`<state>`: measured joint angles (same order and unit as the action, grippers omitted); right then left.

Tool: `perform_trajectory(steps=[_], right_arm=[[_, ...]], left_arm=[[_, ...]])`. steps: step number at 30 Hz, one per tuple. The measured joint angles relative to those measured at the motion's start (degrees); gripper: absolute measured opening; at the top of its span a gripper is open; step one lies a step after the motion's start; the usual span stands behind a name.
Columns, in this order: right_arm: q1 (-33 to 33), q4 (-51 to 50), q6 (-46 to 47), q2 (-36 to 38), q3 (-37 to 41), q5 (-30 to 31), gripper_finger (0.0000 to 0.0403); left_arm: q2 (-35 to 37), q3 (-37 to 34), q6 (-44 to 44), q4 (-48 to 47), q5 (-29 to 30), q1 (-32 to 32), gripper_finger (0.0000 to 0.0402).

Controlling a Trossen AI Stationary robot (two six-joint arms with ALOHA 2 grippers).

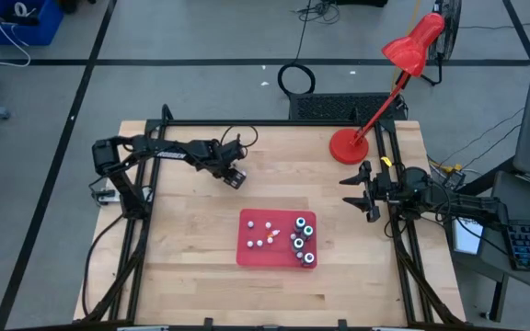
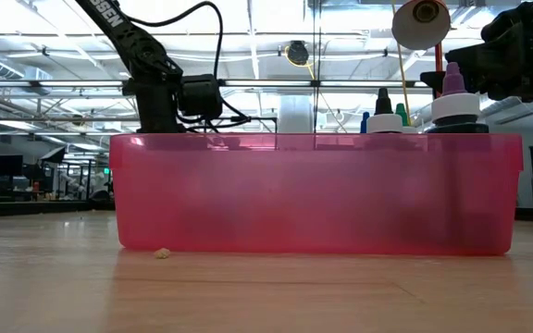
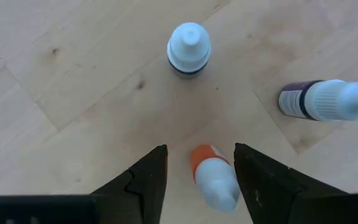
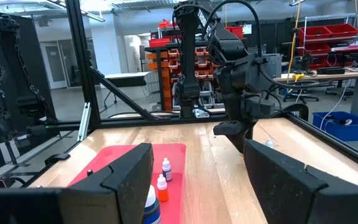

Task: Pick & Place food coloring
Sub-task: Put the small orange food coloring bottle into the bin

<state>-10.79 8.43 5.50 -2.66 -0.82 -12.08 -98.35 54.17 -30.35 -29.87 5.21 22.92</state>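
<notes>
Closest in the low view stands the pink-red tray [image 2: 313, 194], its translucent wall filling the middle of the wooden table [image 2: 266, 296]. A few food coloring bottles [image 2: 454, 104] poke their tops above its rim at one end.

From above, the tray [image 1: 251, 253] lies in the middle of the table, toward the near edge. Small white-topped bottles sit scattered over its left and middle part, and several larger dark-bodied ones cluster at its right end [image 1: 303, 241].

The left gripper [image 1: 233, 175] reaches out from the table's left side, the arm bent low and stretched toward the centre. It hangs over bare wood just beyond the tray's far left corner, pointing down. In the left wrist view its fingers [image 3: 148, 177] stand parted, with a little orange-bodied bottle [image 3: 213, 177] standing upright on the wood between them. The pictures do not show whether the pads touch it. Beyond it a white-capped bottle [image 3: 188, 48] stands upright, and a dark purple one [image 3: 325, 99] stands upright off to one flank.

The right gripper [image 1: 368, 195] waits at the table's right edge, level and facing the tray, its fingers [image 4: 120, 171] spread wide around nothing.

Farther back a red desk lamp [image 1: 380, 92] stands on the table's far right corner.
</notes>
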Motion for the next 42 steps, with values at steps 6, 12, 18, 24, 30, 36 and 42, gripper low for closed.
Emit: perform_trajectory(steps=[6, 12, 18, 24, 30, 36, 42], right_arm=[[0.0, 0.0, 0.0, 0.0, 0.0, 0.0, 0.0238], [0.0, 0.0, 0.0, 0.0, 0.0, 0.0, 0.0238], [0.0, 0.0, 0.0, 0.0, 0.0, 0.0, 0.0238], [0.0, -0.1, 0.0, 0.0, 0.0, 0.0, 0.0238], [0.0, 0.0, 0.0, 0.0, 0.0, 0.0, 0.0238], [0.0, 0.3, 0.0, 0.0, 0.0, 0.0, 0.0238], [0.0, -0.1, 0.0, 0.0, 0.0, 0.0, 0.0238]], left_arm=[[0.0, 0.0, 0.1, 0.0, -0.7, 0.0, 0.0126], [0.0, 0.0, 1.9, 0.0, -1.6, 0.0, 0.0068], [2.8, 0.9, 4.9, -3.9, -5.7, -1.2, 0.0068], [8.9, 5.1, 8.2, -14.1, -6.2, -10.4, 0.0068], [13.0, 10.2, 6.8, -12.5, -4.3, -27.3, 0.0068], [9.7, 21.0, 4.7, -8.9, 2.4, -42.0, 0.0068], [-0.1, 32.4, 6.7, -13.2, 6.9, -48.2, 0.0068]])
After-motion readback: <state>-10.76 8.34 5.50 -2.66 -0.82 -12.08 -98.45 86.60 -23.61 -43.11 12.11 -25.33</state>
